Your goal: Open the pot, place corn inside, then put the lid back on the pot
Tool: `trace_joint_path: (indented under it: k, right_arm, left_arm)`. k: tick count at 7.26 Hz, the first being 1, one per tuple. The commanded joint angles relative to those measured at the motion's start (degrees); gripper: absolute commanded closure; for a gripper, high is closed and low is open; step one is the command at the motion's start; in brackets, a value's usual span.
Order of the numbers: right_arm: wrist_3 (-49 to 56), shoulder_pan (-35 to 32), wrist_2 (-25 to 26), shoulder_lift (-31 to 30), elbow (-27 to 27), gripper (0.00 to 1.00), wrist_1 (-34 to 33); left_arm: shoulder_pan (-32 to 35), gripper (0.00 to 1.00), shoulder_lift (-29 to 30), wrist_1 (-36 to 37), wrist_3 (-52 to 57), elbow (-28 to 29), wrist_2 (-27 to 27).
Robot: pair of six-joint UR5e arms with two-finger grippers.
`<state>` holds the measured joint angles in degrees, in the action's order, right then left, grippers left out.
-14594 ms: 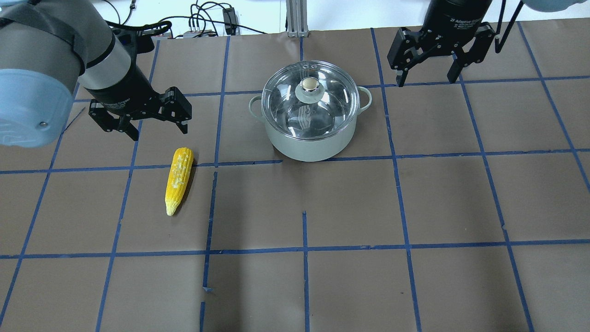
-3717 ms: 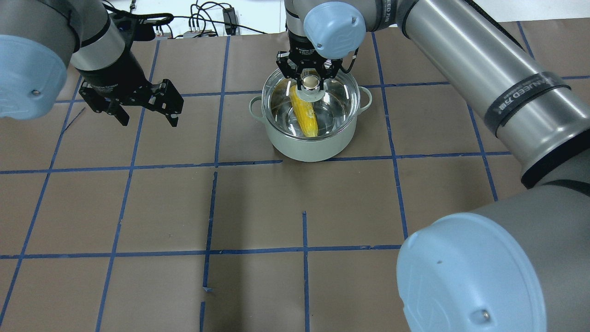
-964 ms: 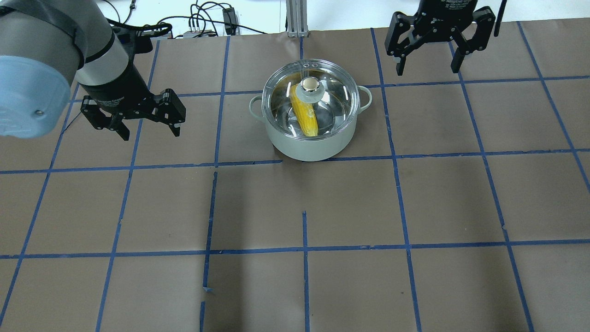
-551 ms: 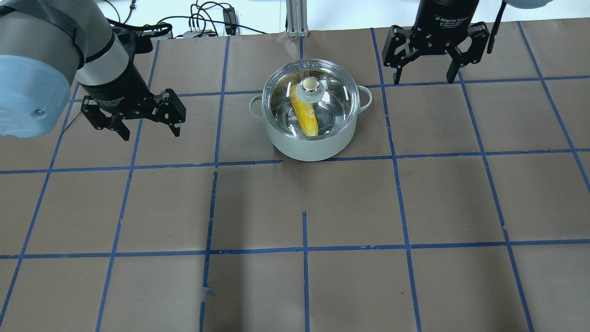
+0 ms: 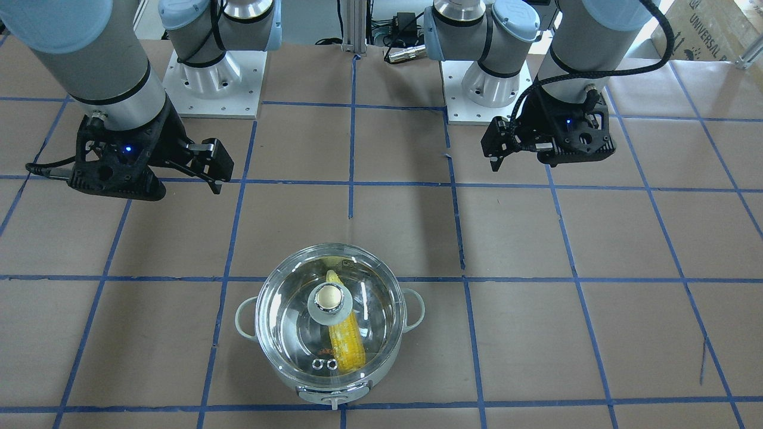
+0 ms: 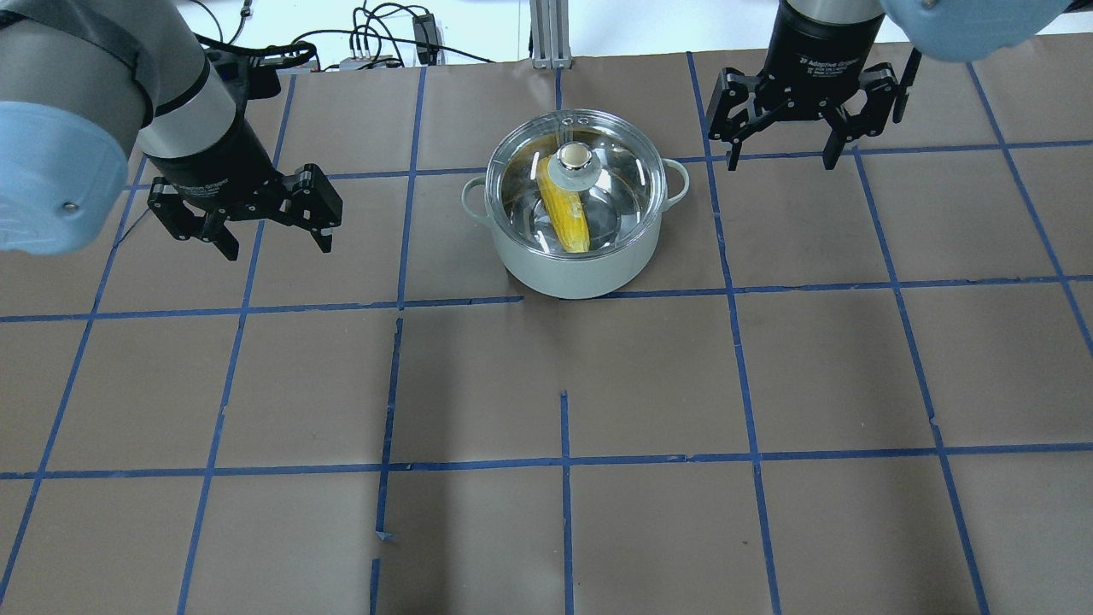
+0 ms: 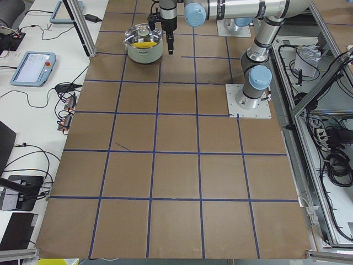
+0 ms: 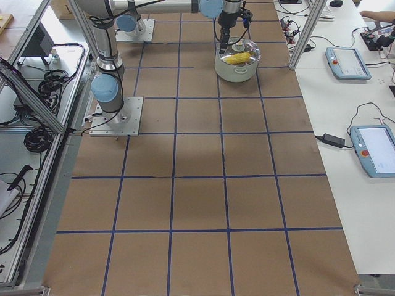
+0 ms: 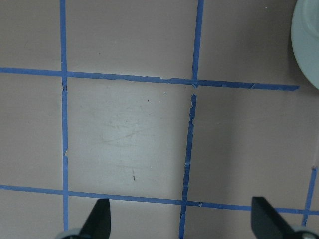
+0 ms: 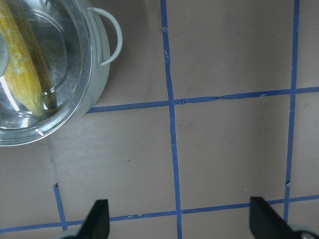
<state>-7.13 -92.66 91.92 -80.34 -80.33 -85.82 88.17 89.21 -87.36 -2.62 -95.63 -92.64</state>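
The pot (image 6: 574, 260) stands at the table's far middle with the glass lid (image 6: 619, 184) seated on it, cream knob (image 6: 575, 156) on top. The corn (image 6: 567, 218) lies inside and shows through the glass. My left gripper (image 6: 277, 246) is open and empty, hovering left of the pot. My right gripper (image 6: 780, 160) is open and empty, hovering right of and behind the pot. The right wrist view shows the pot (image 10: 97, 74) and corn (image 10: 22, 69) at its upper left, with the gripper (image 10: 179, 219) over bare paper. The left wrist view shows only the pot's edge (image 9: 309, 45).
Brown paper with a blue tape grid (image 6: 564, 461) covers the table. Cables and a power block (image 6: 424, 34) and an aluminium post (image 6: 546, 34) stand at the far edge. Both arm bases (image 5: 211, 77) are bolted at the robot's side. Tablets (image 8: 349, 61) lie on side benches.
The corn, first on the table, now lies in the lidded pot. My right gripper let go of the knob and drew back right; in the last second it drifted slightly. Left arm still.
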Motion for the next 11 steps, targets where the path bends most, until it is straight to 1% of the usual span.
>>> trace_joint_path:
  k: [1,4,6,8,9,10,11]
  right_arm:
    - [0.5,0.5,0.3,-0.8,-0.4,0.00,-1.3]
    - [0.5,-0.1,-0.3,-0.7,-0.1,0.00,-1.5]
    - [0.4,-0.5,-0.8,-0.3,-1.3,0.00,-0.7]
    - [0.5,-2.5,-0.1,-1.3,-4.7,0.00,-1.3]
    - [0.2,-2.8,0.6,-4.4,-5.3,0.00,-1.5]
    - [0.9,-2.8,0.1,-4.3,-3.9,0.00,-1.5]
    - [1.8,-2.9,-0.1,-1.3,-3.0,0.00,-1.3]
  left_arm:
    - [0.0,0.00,0.2,0.0,0.1,0.0,0.1]
    - [-0.2,0.00,0.2,0.0,0.1,0.0,0.1]
    - [-0.2,0.00,0.2,-0.1,0.1,0.0,0.1]
    - [-0.2,0.00,0.2,-0.1,0.1,0.0,0.1]
    - [-0.2,0.00,0.2,-0.1,0.1,0.0,0.1]
    - [-0.2,0.00,0.2,-0.1,0.1,0.0,0.1]
    - [-0.2,0.00,0.1,-0.3,0.1,-0.1,0.1]
